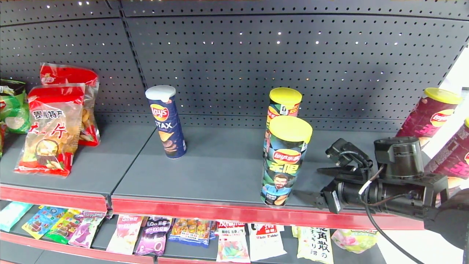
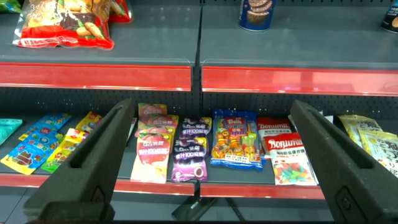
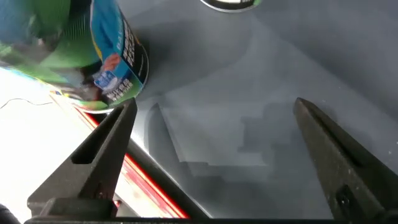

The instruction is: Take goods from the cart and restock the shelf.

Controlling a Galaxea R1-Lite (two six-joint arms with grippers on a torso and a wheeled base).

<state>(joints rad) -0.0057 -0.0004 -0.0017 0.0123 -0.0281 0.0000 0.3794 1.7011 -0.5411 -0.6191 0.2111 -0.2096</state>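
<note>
At the red front lip of the grey metal shelf (image 1: 220,172), the right claw (image 1: 307,181) hangs with fingers apart and empty.

Just to its left, touching neither finger, the tall green cardboard chip can with a yellow plastic lid (image 1: 284,161) stands upright at the shelf's edge, long axis vertical. It looks already placed, and the right arm is nearer to it. The left claw (image 2: 212,104), also spread and empty, faces glossy candy bags (image 2: 186,149) on the lower shelf. Farther back stand a matching yellow-lidded can (image 1: 284,104) and a smooth navy tube (image 1: 166,123).
</note>
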